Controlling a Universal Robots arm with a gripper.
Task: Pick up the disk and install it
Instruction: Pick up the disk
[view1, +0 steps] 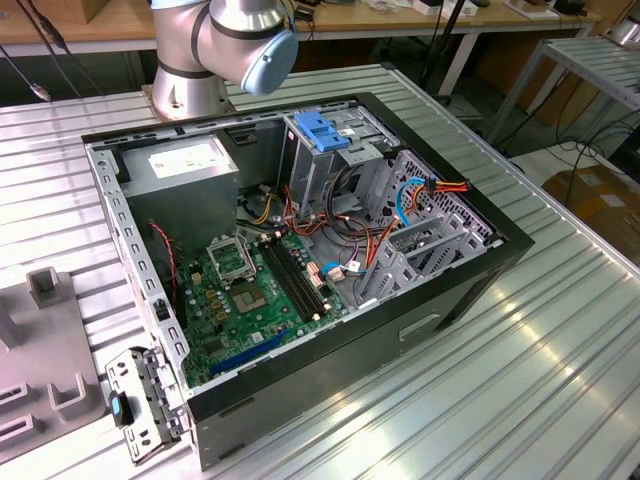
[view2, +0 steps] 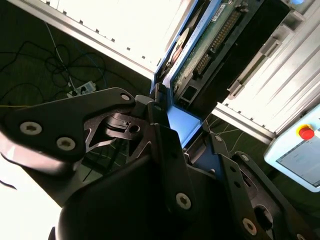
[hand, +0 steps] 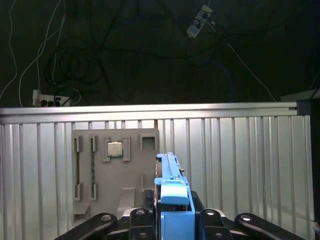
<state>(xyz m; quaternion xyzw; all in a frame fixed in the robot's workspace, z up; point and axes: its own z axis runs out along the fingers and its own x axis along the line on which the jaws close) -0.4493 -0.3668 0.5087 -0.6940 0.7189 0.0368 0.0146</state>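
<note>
In the exterior view a black, open computer case lies on its side on a ribbed silver metal desk. Inside it are a green motherboard, a grey box with a white sticker and a bare metal cage with a blue plastic bracket on top. The grey and light-blue base of the robot arm stands just behind the case.

In the second wrist view the black pincer is pressed together on the disk, a flat rectangular hard drive with blue plastic side rails. The black fingers pinch it at one end. The drive is held in the air with its green circuit side visible. Behind it are ribbed metal surfaces and a dark floor with thin cables.

In the first wrist view the disk is seen on its thin edge, upright between the fingers, with a blue rail towards the camera. Beyond it, on the desk, lies a grey moulded plate carrying a small square silver chip
</note>
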